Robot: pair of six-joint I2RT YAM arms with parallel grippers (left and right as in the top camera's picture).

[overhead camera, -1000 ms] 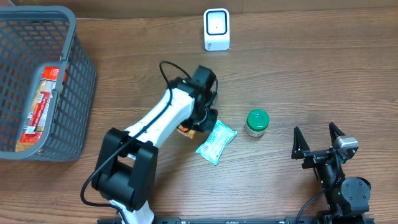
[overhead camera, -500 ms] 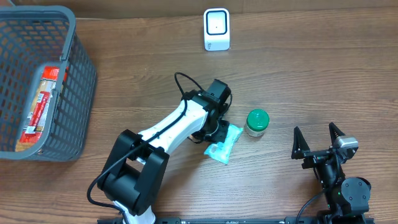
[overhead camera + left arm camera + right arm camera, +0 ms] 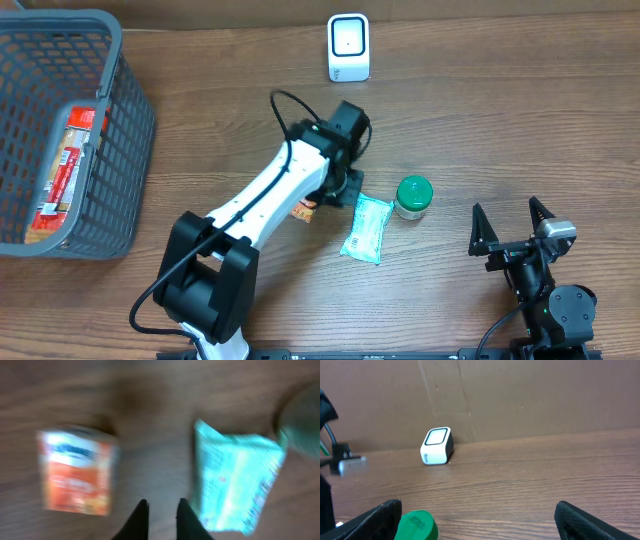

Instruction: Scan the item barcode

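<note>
**Overhead view, left to right.** A grey basket (image 3: pixel 118 70) fills the upper left of the frame, with a red packet (image 3: pixel 62 175) lying inside it. Near centre, an orange packet (image 3: pixel 304 211) shows partly from under the left arm. The left gripper (image 3: pixel 161 506) hangs over bare wood between this packet and a pale green pouch (image 3: pixel 365 229). In the blurred wrist view its fingers stand close together with only a narrow slit between them, and they hold nothing. The white scanner (image 3: pixel 348 47) stands at upper centre, well apart from both items. A green-lidded jar (image 3: pixel 413 196) sits just beside the pouch's upper end. At the lower right, the right gripper (image 3: pixel 506 208) waits with its jaws spread wide and empty.

**Step in hand.** This appears to be the pick-up stage, since no item is yet gripped or shown to the scanner. Which of the loose items is intended cannot be told. The next move calls for spreading the fingers, settling over one item, closing on it, and carrying its barcode face toward the scanner window.

**Surface and room.** The table (image 3: pixel 540 110) is brown wood-grain. Plain brown board (image 3: pixel 530 395) backs its far edge.
</note>
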